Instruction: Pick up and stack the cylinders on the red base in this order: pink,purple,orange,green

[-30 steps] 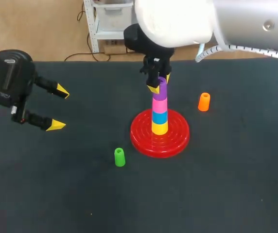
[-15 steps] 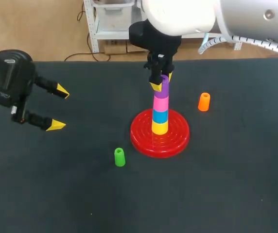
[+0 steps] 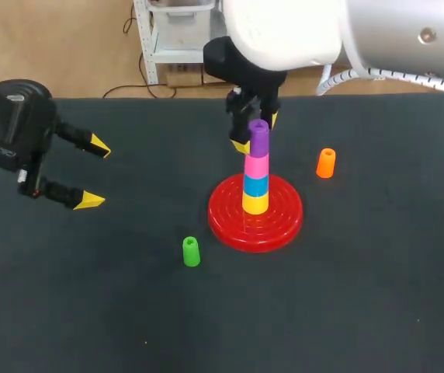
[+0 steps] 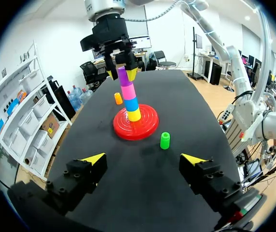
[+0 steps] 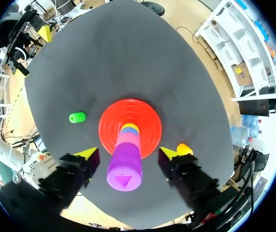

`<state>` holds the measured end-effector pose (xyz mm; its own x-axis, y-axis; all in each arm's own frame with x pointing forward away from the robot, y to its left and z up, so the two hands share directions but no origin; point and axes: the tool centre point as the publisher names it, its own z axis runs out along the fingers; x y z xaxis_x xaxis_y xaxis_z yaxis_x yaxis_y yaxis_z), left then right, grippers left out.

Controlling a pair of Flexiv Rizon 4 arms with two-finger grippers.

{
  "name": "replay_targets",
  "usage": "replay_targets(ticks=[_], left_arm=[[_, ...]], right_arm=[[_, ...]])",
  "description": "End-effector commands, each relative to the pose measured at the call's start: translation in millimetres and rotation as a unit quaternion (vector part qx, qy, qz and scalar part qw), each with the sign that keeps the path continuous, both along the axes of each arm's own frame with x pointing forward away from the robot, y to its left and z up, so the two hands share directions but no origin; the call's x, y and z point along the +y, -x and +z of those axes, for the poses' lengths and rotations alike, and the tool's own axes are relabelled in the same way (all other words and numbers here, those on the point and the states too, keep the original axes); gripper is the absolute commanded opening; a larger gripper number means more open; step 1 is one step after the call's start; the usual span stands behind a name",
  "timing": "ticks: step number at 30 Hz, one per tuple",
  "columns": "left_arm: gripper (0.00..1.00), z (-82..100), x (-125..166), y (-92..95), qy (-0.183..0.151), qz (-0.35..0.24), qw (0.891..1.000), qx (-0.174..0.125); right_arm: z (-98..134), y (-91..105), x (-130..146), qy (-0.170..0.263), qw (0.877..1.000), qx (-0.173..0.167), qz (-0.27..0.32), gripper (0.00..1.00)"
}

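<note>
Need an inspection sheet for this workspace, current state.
surface: dark table, no spills seen.
job's things: red base carries yellow cylinder, blue cylinder, pink cylinder, purple cylinder on top; orange cylinder and green cylinder upright on the table, apart from it.
clutter: nothing seen.
tools: left tool open, holding nothing; right tool open, fingers flanking purple cylinder without touching.
cables: white hose along the right arm.
surroundings: white shelving with bins, chairs and water bottles beyond the table.

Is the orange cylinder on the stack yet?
No, the orange cylinder stands alone on the table, apart from the red base.
</note>
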<state>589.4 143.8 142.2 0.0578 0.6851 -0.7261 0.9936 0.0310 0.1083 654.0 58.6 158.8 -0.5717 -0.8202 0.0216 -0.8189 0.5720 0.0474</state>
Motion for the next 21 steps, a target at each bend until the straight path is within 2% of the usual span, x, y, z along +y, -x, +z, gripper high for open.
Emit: replay_targets(ticks=[1,7,14,21], left_arm=[[1.00,-1.3,0,-1.1,0.001,-0.001,1.000,0.000],[1.00,-1.3,0,-1.1,0.001,-0.001,1.000,0.000],[1.00,-1.3,0,-1.1,0.001,-0.001,1.000,0.000],[1.00,-1.3,0,-1.1,0.001,-0.001,1.000,0.000]], right_arm=[[9,9.3,-7,-0.011,1.000,-0.020,-0.003,1.00],[30,8.0,-21,-0.039,0.998,-0.046,-0.017,1.00],[66,3.9,-62,-0.086,0.992,-0.076,-0.057,1.00],[79,-11.5,-98,-0.089,0.984,-0.098,-0.118,1.00]])
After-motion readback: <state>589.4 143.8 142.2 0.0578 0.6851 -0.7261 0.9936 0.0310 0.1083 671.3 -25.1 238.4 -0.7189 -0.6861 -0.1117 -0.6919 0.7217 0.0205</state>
